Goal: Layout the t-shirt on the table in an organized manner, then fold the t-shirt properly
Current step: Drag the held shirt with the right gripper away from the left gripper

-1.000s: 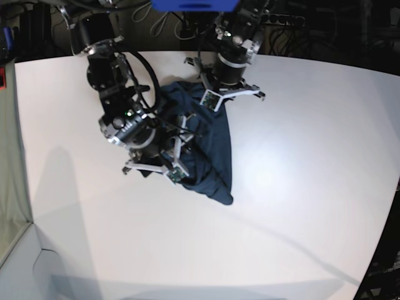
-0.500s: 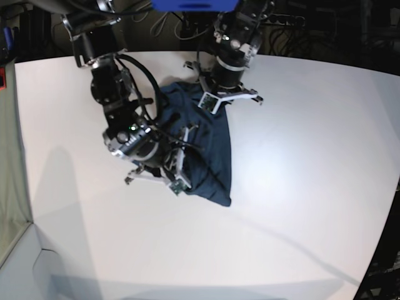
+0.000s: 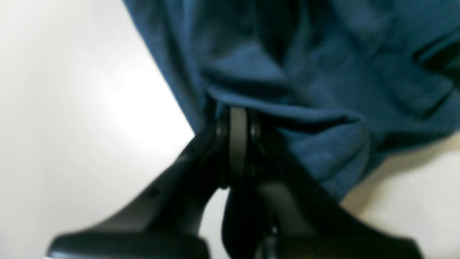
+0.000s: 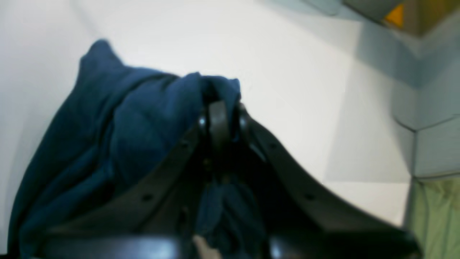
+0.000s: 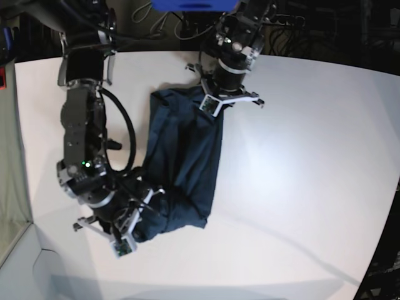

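Observation:
The dark navy t-shirt (image 5: 184,156) lies stretched in a long band on the white table (image 5: 300,156), from the far middle toward the near left. My left gripper (image 5: 215,103) is shut on its far edge; in the left wrist view the pads (image 3: 238,140) pinch a fold of the cloth (image 3: 323,82). My right gripper (image 5: 134,228) is shut on the near end; in the right wrist view the pads (image 4: 217,122) clamp bunched cloth (image 4: 118,144). No white label mark shows.
A grey-green panel (image 5: 12,187) stands along the table's left side and also shows in the right wrist view (image 4: 436,216). Dark equipment and cables (image 5: 294,25) line the back edge. The table's curved edge (image 5: 384,231) runs down the right.
My right gripper has pulled its end of the shirt toward the near left, drawing the crumpled cloth out into a longer band. The left gripper has stayed at the far edge.

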